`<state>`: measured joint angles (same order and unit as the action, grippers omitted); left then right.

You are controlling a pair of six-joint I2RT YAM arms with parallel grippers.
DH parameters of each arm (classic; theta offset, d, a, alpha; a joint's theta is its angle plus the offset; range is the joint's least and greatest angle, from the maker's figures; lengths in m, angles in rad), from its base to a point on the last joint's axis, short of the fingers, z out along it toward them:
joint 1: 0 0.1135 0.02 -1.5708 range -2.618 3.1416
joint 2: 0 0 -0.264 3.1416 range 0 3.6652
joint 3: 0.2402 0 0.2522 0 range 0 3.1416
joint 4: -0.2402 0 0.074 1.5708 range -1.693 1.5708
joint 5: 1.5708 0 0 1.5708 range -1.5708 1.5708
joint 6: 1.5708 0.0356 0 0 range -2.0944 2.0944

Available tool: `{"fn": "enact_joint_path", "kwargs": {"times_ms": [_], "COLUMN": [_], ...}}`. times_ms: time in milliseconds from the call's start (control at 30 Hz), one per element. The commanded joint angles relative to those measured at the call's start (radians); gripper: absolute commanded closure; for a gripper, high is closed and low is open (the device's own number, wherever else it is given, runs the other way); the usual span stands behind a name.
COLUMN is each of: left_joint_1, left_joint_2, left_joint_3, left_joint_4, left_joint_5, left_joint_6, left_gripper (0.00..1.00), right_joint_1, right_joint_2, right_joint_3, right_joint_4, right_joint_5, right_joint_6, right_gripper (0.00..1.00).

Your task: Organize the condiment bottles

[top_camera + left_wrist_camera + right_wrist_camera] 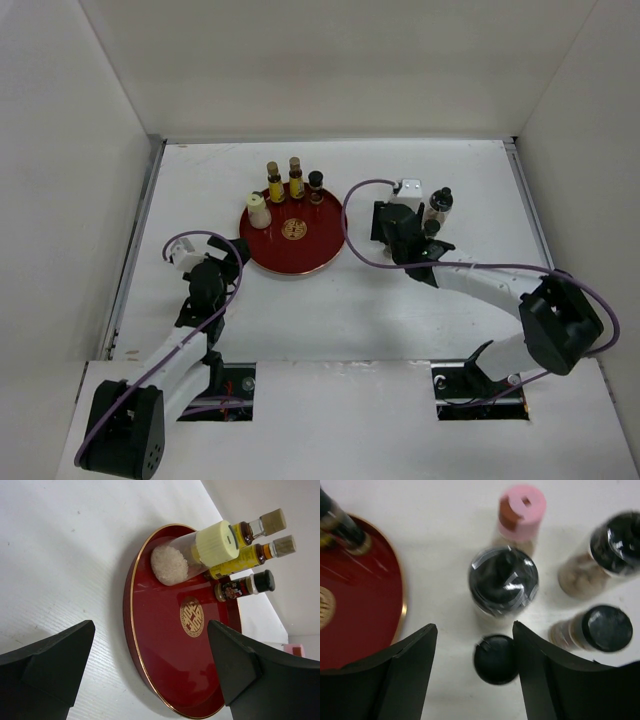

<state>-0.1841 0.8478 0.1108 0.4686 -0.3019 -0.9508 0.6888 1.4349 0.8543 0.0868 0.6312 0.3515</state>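
A: L gripper (150, 630) wide open, empty, just beside rim of round red tray w/ gold emblem (165, 655).
B: On tray's far side: cream-capped bottle of white grains (200, 552), slim yellow bottle (234, 564), second yellow bottle (242, 531), small dark-capped bottle (245, 586).
A: R gripper (474, 627) spread too, gripping nothing. Small black-capped bottle (495, 659) between jaws; contact unclear, pic blurry.
B: Crowded ahead, off tray: wide dark-capped glass shaker (503, 582), pink-capped bottle (520, 517) behind it, brown-filled dark-capped shaker (607, 550) & another dark-capped shaker (597, 629) alongside.

Red tray (318, 252), gold emblem (294, 229); pink-capped bottle (521, 511), black-capped shakers (503, 581).
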Motion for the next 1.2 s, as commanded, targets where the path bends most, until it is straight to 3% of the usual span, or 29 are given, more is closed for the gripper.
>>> {"fn": "enact_joint_path", "kwargs": {"times_ms": [0,233,400,467,600,767,900,1167], "left_joint_1": [-0.002,-0.008,-0.001,-0.001,0.002,-0.001,0.005,0.099], "left_joint_2": [0.023,0.025,0.008,0.005,0.010,-0.003,-0.032,-0.064], "left_joint_3": [0.023,0.024,0.018,0.020,0.018,0.013,-0.005,-0.031], "left_joint_4": [0.048,0.056,0.050,0.050,0.051,0.050,0.048,0.025], "left_joint_5": [0.007,0.009,0.006,0.012,0.010,-0.006,-0.009,0.043], "left_joint_6": [-0.005,-0.003,-0.003,-0.002,-0.003,-0.005,-0.022,-0.069], "left_gripper": [0.00,0.00,0.00,0.00,0.00,0.00,0.00,0.00], "right_joint_1": [0.002,-0.016,-0.028,-0.028,-0.031,0.031,0.123,0.289], "right_joint_2": [-0.033,0.019,0.065,0.067,0.044,-0.051,-0.013,0.356], "right_joint_3": [-0.035,-0.006,0.006,0.002,-0.008,0.000,0.121,0.523], "right_joint_4": [0.010,-0.001,-0.001,0.007,0.013,0.050,0.089,0.113], "right_joint_5": [0.078,0.071,0.045,0.048,0.045,0.064,-0.010,-0.153], "right_joint_6": [0.038,0.030,0.041,0.043,0.053,0.004,-0.032,-0.057], "right_gripper": [0.29,0.25,0.30,0.36,0.62,0.68,0.68,0.69]}}
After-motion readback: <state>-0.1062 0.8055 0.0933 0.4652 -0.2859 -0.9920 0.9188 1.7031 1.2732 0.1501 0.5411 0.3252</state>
